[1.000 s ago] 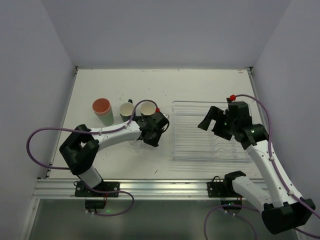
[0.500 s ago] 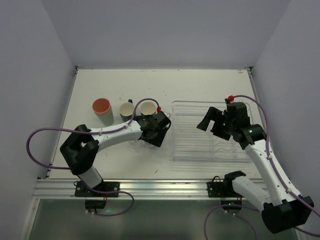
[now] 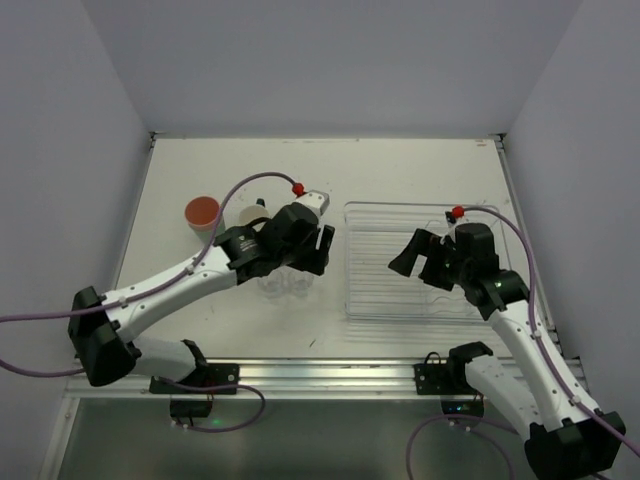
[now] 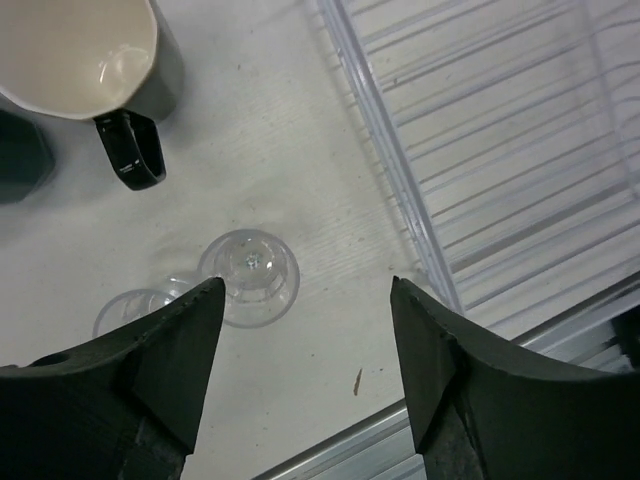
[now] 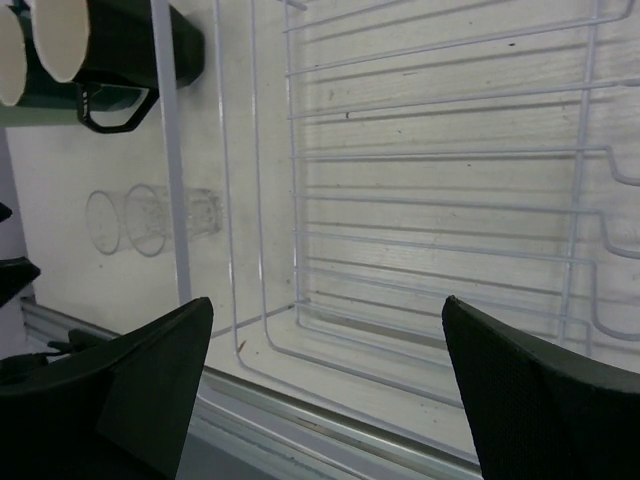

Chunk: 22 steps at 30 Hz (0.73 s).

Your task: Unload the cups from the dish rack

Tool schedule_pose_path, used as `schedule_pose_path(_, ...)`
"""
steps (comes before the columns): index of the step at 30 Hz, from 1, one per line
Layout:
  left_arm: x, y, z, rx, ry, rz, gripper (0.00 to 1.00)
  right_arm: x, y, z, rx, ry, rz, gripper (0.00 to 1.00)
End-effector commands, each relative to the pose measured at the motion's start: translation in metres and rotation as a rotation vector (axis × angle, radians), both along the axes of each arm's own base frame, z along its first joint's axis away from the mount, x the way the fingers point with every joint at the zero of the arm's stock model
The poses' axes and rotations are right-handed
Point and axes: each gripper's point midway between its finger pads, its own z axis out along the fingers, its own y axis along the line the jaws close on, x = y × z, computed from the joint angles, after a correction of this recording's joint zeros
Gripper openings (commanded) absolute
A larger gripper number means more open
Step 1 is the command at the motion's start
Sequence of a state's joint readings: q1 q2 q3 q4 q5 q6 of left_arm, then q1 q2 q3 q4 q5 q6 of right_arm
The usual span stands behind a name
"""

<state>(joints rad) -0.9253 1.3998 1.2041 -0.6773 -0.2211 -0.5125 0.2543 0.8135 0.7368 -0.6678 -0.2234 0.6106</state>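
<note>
Fingers [image 4: 165,350] of my left gripper [image 4: 308,298] stood apart with nothing between them, hanging above two clear glasses [image 4: 250,278]. The glasses sat on the bare table [image 4: 300,180], near the left wall of the dish rack [image 3: 400,205] but not touching it. To the right, my right gripper [image 5: 328,308] hovered over the rack with its fingers spread wide and empty. Beneath it I saw only bare thin dividers. No cup showed in any visible part of the rack, though the patch hidden under that gripper in the overhead view could not be checked. Farther back on the table, left of the rack, stood the black mug [image 4: 90,60]. The dark teal mug [image 3: 252,215] stood beside it, and the pink tumbler [image 3: 202,211] was farthest left, all outside the rack. I judged the unloading to be finished or nearly so, with at most a last look over the rack remaining.
</note>
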Motion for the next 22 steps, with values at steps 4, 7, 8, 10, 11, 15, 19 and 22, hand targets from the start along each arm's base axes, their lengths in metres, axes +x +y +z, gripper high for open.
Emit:
schedule_pose_path(4,-0.006,0.008,0.073,-0.293,-0.218,0.013,0.77,-0.002,0.029,0.011,0.174,-0.103,0.107,0.99)
schedule_pose_path(7,-0.017,0.01,0.086,-0.404,-0.27,-0.021,0.79,-0.005,0.04,0.02,0.251,-0.155,0.147,0.99)
schedule_pose_path(8,-0.02,0.009,0.088,-0.434,-0.279,-0.039,0.8,-0.005,0.042,0.017,0.267,-0.169,0.154,0.99)
schedule_pose_path(10,-0.029,0.008,0.092,-0.498,-0.296,-0.075,0.8,-0.009,0.045,0.018,0.302,-0.202,0.169,0.99)
schedule_pose_path(11,-0.032,0.007,0.091,-0.519,-0.292,-0.082,0.81,-0.012,0.046,0.022,0.319,-0.225,0.178,0.99)
schedule_pose_path(15,-0.045,0.005,0.089,-0.614,-0.287,-0.117,0.81,-0.017,0.048,0.018,0.346,-0.264,0.191,0.99)
schedule_pose_path(19,-0.055,0.006,0.076,-0.672,-0.27,-0.131,0.81,-0.02,0.047,0.003,0.341,-0.232,0.187,0.99)
schedule_pose_path(22,-0.06,0.007,0.076,-0.732,-0.291,-0.144,0.81,-0.021,0.049,0.0,0.352,-0.25,0.203,0.99)
